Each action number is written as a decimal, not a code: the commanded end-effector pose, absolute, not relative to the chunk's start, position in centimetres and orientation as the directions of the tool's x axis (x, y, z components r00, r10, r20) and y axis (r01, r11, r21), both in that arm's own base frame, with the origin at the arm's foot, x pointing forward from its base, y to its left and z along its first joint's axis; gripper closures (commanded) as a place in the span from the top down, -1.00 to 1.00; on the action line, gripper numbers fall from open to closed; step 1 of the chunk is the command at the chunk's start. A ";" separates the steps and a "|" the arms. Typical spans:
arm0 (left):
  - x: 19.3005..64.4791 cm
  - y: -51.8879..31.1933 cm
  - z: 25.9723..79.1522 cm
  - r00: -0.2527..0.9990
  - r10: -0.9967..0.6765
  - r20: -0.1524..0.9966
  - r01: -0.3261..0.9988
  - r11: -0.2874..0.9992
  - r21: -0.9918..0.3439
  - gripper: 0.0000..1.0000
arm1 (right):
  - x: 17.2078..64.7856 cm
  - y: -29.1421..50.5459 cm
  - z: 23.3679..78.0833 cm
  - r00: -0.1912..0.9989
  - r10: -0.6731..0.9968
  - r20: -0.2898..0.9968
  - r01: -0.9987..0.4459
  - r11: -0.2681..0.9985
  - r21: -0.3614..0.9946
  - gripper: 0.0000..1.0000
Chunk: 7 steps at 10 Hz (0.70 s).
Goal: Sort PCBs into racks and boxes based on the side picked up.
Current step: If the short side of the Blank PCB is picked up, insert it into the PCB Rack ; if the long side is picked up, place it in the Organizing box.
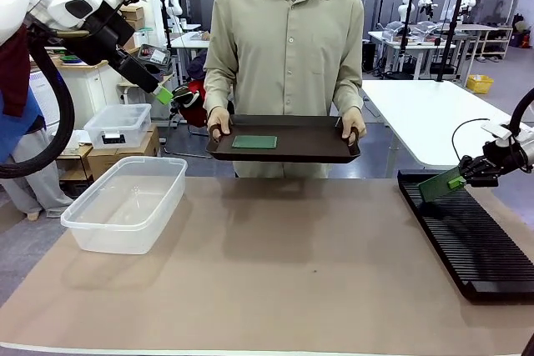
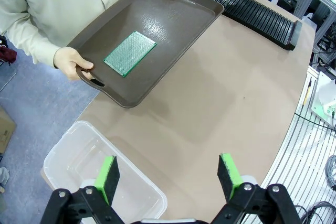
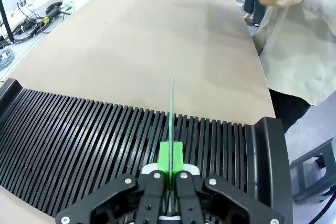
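A person holds a dark brown tray point(image 1: 334, 152) by both handles at the table's far side, and one green PCB point(image 1: 254, 142) point(image 2: 130, 53) lies flat on it. My right gripper point(image 1: 457, 179) point(image 3: 170, 156) is shut on a second PCB point(image 1: 438, 185) point(image 3: 171, 108), held on edge just above the far end of the black slotted rack point(image 1: 467, 235) point(image 3: 79, 140). My left gripper point(image 1: 164, 96) point(image 2: 169, 174) hangs open and empty high at the left, above the clear plastic box point(image 1: 129, 202) point(image 2: 84, 166).
A smaller clear lidded box point(image 1: 118, 125) sits on cardboard beyond the table's left edge. A white table point(image 1: 434, 114) stands behind the rack. The brown tabletop point(image 1: 275, 248) between box and rack is bare.
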<state>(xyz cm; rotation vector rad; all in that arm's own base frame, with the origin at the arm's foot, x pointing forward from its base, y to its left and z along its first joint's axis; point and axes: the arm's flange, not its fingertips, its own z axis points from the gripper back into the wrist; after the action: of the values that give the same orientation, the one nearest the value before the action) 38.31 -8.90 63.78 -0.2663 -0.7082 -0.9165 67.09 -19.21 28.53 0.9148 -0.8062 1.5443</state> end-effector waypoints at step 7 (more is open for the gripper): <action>38.3 -8.8 63.6 0.407 -0.631 0.661 0.803 0.592 0.071 1.00 | 68.5 -19.3 27.3 0.036 0.392 0.919 -0.981 -0.159 0.106 -0.56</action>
<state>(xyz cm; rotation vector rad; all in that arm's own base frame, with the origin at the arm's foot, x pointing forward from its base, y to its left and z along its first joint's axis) 38.31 -8.90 63.78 -0.2663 -0.7082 -0.9165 67.39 -18.84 26.63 1.0270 -0.7713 1.4775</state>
